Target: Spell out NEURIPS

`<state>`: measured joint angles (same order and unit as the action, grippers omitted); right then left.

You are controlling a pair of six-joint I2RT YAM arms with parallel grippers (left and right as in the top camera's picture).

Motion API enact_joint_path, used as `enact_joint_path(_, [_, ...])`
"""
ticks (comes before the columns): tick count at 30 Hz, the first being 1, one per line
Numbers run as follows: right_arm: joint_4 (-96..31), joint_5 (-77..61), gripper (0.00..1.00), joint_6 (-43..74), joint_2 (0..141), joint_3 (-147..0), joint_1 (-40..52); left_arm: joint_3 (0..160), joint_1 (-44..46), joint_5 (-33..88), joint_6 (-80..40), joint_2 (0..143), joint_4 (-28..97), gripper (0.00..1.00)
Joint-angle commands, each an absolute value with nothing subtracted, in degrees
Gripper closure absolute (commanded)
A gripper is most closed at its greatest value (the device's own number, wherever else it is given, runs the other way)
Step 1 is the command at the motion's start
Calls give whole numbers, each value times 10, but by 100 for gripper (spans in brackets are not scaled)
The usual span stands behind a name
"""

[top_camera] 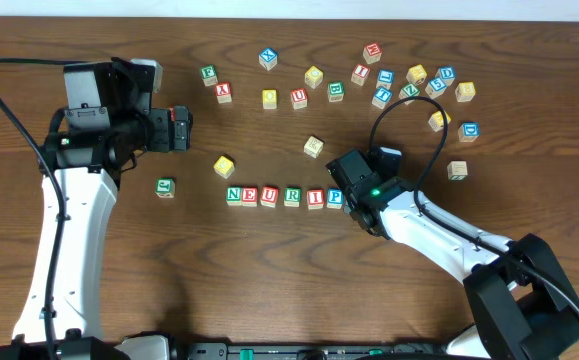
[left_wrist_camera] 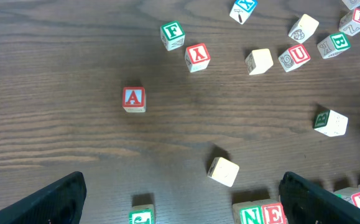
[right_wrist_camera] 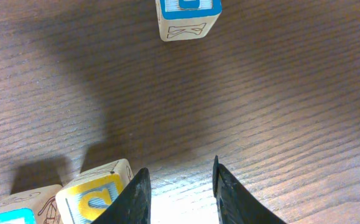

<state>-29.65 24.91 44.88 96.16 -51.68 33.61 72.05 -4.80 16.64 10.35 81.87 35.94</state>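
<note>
Overhead view: letter row in mid-table, right gripper at its end

We see a dark brown wooden table (top_camera: 269, 300) that fills almost the whole picture. Only a pale strip (top_camera: 369, 8) runs behind its far edge. The white left arm (top_camera: 64, 240) comes up along the left side, and the right arm (top_camera: 439, 228) enters from the near right corner. The widest bare wood lies in the near half, between the two arms.

A loose group of letter cubes (top_camera: 409, 85) lies close to the far edge, mostly toward the right. Between this group and the row, a band of wood carries a yellow cube (top_camera: 224, 165) and a pale wooden cube (top_camera: 313, 146), well apart from each other. A green-marked cube (top_camera: 165, 187) sits alone, left of the row.

The row stands in the middle, side by side: green N (top_camera: 234, 195), red E (top_camera: 250, 196), red U (top_camera: 269, 196), green R (top_camera: 292, 196), red I (top_camera: 315, 198), blue P (top_camera: 335, 197). The right gripper (right_wrist_camera: 178, 180) stands at the P end. Its jaws are a little apart, with only bare wood between them. The yellow-faced cube (right_wrist_camera: 96, 196) sits just beside one finger, outside the jaws; whether they touch we cannot tell.

The left gripper (top_camera: 183, 128) hangs far from the row, jaws spread wide and holding nothing.
</note>
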Motion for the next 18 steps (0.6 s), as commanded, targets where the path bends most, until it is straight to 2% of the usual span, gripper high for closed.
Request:
enact_joint_path(1, [-295, 249, 72, 443, 965, -513, 333, 734, -50, 173, 103, 816, 360, 2])
enact_joint_path(18, [-290, 222, 74, 443, 965, -507, 333, 734, -50, 173, 103, 816, 360, 3])
